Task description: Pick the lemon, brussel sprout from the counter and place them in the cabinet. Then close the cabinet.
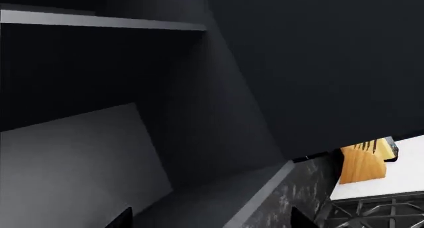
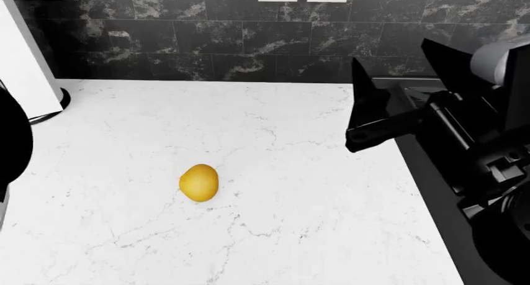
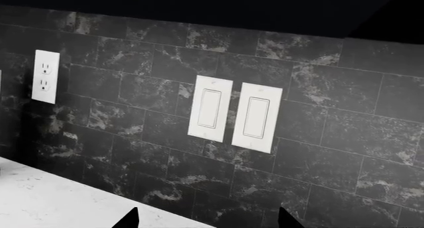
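Note:
The lemon (image 2: 200, 182), a yellow-orange oval, lies alone on the white marble counter (image 2: 290, 173). The brussel sprout is out of view in every frame. My left gripper (image 1: 210, 220) is open and empty, held up at the open dark cabinet (image 1: 73, 158), whose shelf (image 1: 99, 22) shows above; only the fingertips (image 1: 119, 219) show. My right gripper (image 2: 389, 52) is open and empty, raised above the counter's right side, well to the right of the lemon. In the right wrist view, the right gripper (image 3: 208, 220) faces the black tiled wall.
The dark cabinet door (image 1: 318, 64) hangs open beside the left gripper. A wooden knife block (image 1: 361, 163) and a stove grate (image 1: 371, 208) lie below. Two white switches (image 3: 232, 114) and an outlet (image 3: 45, 76) sit on the wall. A black stove top (image 2: 431, 173) borders the counter's right side; a white object (image 2: 25, 61) stands far left.

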Tool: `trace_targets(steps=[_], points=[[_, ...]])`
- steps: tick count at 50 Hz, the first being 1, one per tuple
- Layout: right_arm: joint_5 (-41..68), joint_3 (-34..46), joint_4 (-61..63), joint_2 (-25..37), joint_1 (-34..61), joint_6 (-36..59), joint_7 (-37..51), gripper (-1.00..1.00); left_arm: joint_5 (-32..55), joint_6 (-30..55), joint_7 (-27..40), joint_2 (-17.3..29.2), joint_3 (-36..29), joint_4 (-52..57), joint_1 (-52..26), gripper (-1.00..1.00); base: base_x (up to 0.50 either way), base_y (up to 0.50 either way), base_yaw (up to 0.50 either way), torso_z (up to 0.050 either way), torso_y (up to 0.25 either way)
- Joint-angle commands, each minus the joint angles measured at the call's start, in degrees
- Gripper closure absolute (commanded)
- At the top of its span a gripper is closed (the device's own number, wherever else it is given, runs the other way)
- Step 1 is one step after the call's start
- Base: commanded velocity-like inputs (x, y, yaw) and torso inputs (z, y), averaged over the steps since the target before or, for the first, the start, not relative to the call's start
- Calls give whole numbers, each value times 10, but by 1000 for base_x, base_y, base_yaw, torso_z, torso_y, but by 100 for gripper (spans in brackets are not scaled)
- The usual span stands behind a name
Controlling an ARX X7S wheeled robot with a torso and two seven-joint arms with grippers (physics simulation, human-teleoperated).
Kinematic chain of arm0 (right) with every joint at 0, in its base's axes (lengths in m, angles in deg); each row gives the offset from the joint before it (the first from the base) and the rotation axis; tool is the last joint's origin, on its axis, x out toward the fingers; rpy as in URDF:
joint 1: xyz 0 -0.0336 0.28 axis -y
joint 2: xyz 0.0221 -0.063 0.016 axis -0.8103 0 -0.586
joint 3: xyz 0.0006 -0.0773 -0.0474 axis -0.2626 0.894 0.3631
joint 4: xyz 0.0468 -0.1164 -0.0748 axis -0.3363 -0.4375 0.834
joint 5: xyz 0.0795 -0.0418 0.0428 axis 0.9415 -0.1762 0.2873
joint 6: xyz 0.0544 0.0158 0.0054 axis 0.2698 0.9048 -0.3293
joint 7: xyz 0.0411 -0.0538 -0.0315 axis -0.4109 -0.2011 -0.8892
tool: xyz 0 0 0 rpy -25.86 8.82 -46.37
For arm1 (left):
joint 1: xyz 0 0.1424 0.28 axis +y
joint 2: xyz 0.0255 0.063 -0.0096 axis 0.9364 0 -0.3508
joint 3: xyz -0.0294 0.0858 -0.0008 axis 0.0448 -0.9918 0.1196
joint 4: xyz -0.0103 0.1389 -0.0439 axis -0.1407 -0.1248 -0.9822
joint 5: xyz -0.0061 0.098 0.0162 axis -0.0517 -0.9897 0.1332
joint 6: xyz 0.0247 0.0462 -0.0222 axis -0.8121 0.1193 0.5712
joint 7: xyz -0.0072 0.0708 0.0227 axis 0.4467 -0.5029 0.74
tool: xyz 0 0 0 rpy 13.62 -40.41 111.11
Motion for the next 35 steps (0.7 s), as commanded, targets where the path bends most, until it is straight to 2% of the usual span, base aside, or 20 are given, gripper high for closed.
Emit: trace_targets(steps=[1, 3, 9, 13, 24, 35], points=[[-4, 0, 0, 4, -6, -7, -3, -100, 59, 73, -47, 27, -35, 51, 32, -100, 0, 0, 0, 0, 0], [-4, 0, 0, 4, -6, -8, -3, -100, 83, 82, -47, 36, -44, 53, 36, -100, 0, 0, 0, 0, 0], [-5, 2, 1, 4, -8, -10, -2, -100, 224, 82, 24, 75, -70, 46, 46, -100, 0, 0, 0, 0, 0], [-12, 4, 0, 4, -13, -15, -6, -100, 268, 79, 43, 89, -87, 50, 56, -100, 0, 0, 0, 0, 0], [-14, 7, -1, 4, -16, -19, -6, -100, 297, 64, 53, 110, -138, 51, 92, -100, 0, 0, 0, 0, 0], [-22, 10, -2, 5, -22, -26, -10, -100, 296, 58, 82, 106, -165, 13, 137, -100, 0, 0, 0, 0, 0]])
